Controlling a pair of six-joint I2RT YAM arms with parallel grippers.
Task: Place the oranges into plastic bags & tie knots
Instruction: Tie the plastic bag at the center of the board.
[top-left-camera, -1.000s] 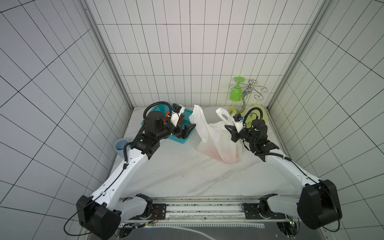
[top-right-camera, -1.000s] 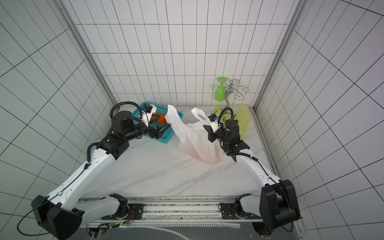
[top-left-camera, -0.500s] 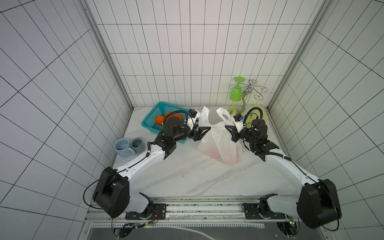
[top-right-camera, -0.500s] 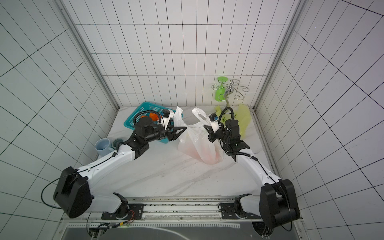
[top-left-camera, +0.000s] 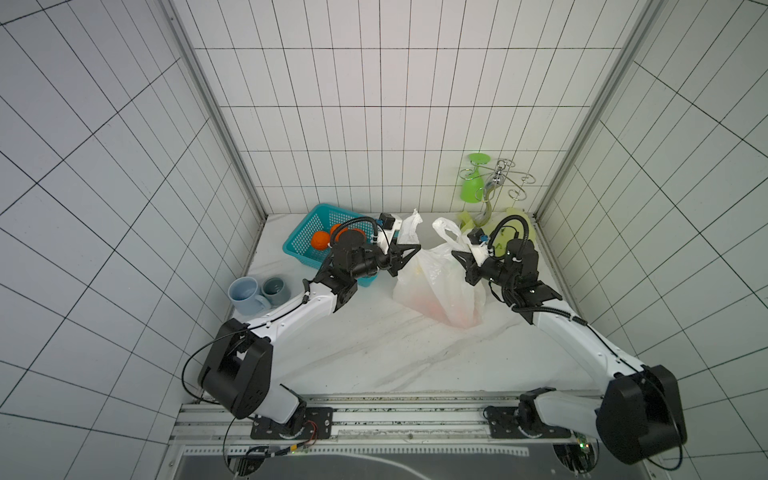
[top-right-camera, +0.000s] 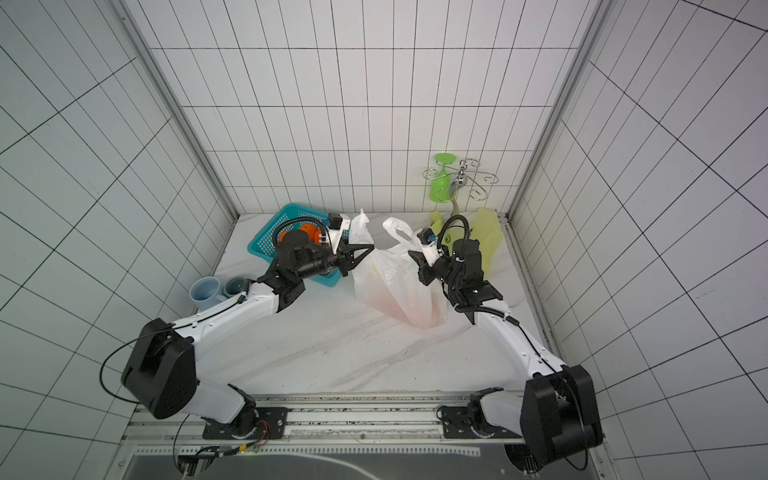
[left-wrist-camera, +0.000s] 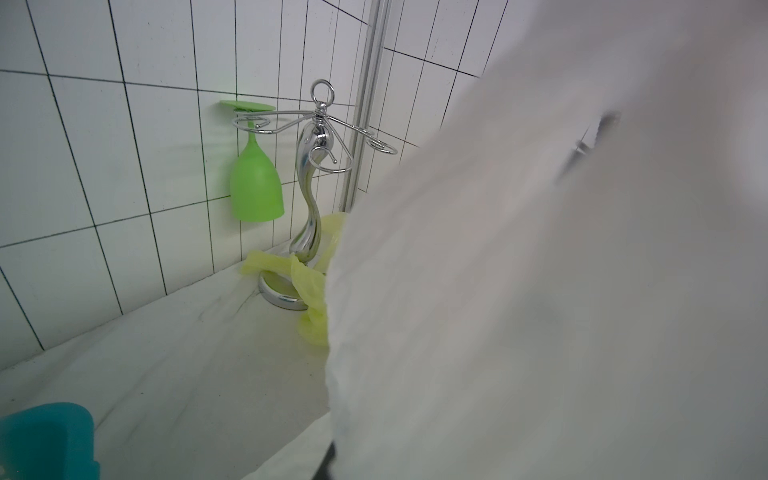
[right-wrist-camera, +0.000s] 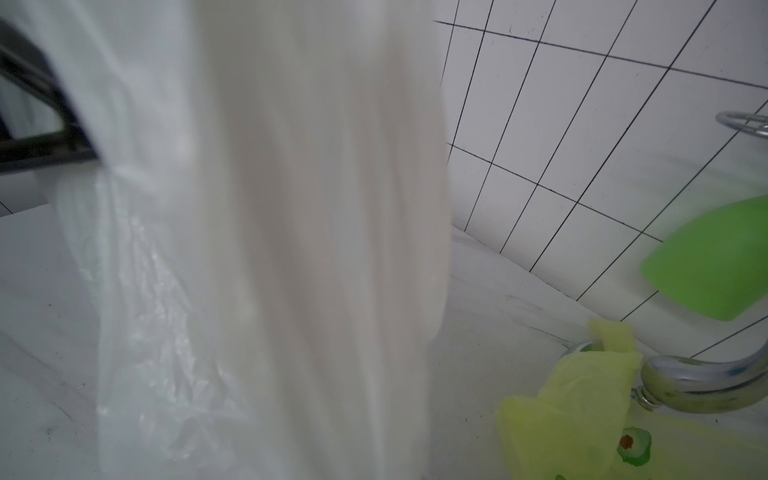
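The white plastic bag (top-left-camera: 436, 282) stands mid-table, with oranges (top-left-camera: 442, 311) glowing through its bottom. Three more oranges (top-left-camera: 320, 240) lie in the teal basket (top-left-camera: 305, 226). My left gripper (top-left-camera: 417, 248) is closing on the bag's left handle (top-left-camera: 409, 226). On the other side, my right gripper (top-left-camera: 459, 258) is shut on the right handle (top-left-camera: 446, 230). The handles stand apart, and no knots are in view. The yellow-green bag (top-left-camera: 505, 239) lies crumpled behind my right arm. White film (left-wrist-camera: 540, 291) covers the jaws in both wrist views.
Two mugs (top-left-camera: 255, 291) stand at the left wall. A chrome glass rack (top-left-camera: 500, 180) with a hanging green wine glass (top-left-camera: 473, 187) stands in the back right corner. The basket lies right behind my left wrist.
My left arm swung from the basket over to the white bag, and its jaws are closing on the left handle. The right arm held still.
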